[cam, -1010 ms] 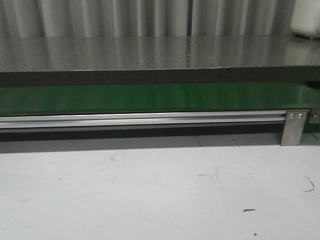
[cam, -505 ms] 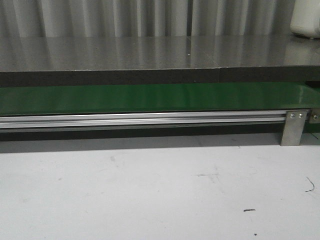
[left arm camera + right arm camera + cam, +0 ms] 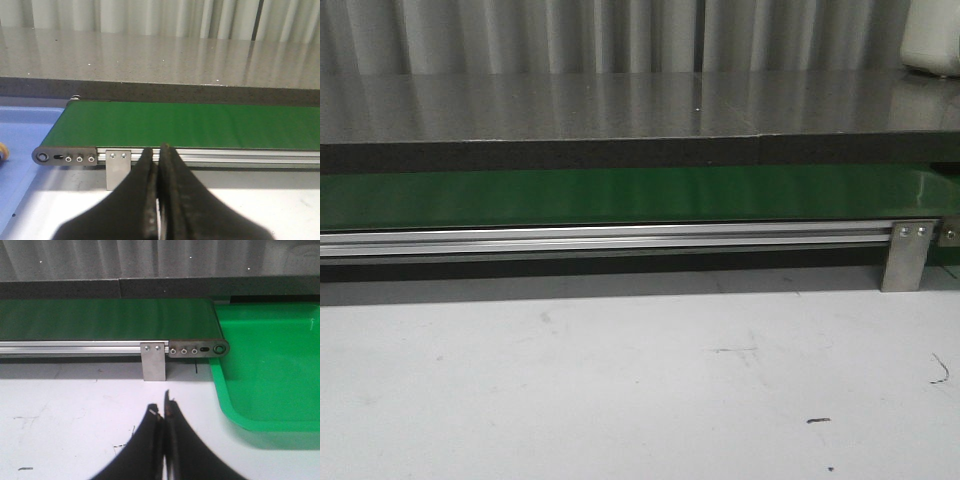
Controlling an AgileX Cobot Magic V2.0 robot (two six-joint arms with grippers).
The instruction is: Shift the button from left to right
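Note:
At the very edge of the left wrist view, a thin orange-yellow rounded sliver (image 3: 2, 150) lies on a blue tray (image 3: 22, 130). It looks like the cap of the button, but too little of it shows to be sure. My left gripper (image 3: 158, 149) is shut with nothing between its black fingers. It hangs over the white table in front of the conveyor's end, well apart from that sliver. My right gripper (image 3: 162, 407) is also shut and empty, over the white table near the conveyor's other end. Neither gripper shows in the front view.
A green conveyor belt (image 3: 620, 195) on an aluminium rail (image 3: 600, 240) runs across the table, with a metal bracket (image 3: 905, 255) at its right. A green bin (image 3: 270, 365) sits past the belt's right end. Behind the belt is a grey counter (image 3: 620, 105) with a white container (image 3: 932, 40).

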